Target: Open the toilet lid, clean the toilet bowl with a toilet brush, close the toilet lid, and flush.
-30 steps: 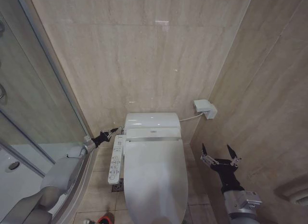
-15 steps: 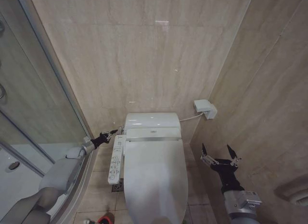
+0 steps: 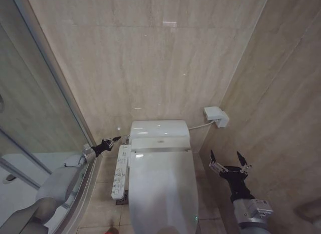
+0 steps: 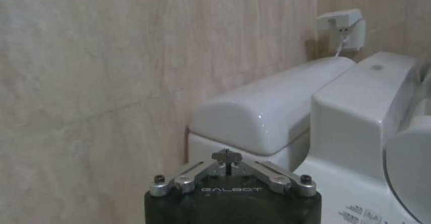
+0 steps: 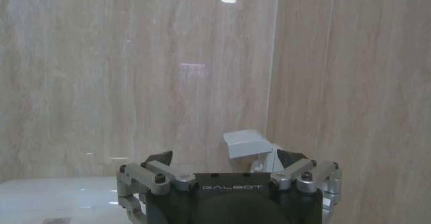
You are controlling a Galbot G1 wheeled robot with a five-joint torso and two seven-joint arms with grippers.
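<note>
We're looking at the lid (image 3: pixel 163 186) lying closed over the bowl at 6 o'clock, likely the flush step; left gripper (image 3: pixel 116 139) is hovering pressed together at 9 by the tank (image 3: pixel 159 128), right gripper (image 3: pixel 229 160) spread at 4; next move needs a flush control, none clearly visible

The toilet lid (image 3: pixel 161 186) is seen closed over the toilet bowl (image 3: pixel 193 221), with the white tank (image 3: pixel 159 129) at the far wall. The left gripper (image 3: pixel 115 140) is held with fingers pinched together just left of the tank, above the side control panel (image 3: pixel 119 171). The right gripper (image 3: pixel 229 161) is held spread wide, right of the lid, apart from it. A white wall box (image 3: pixel 216 115) is mounted far right.
</note>
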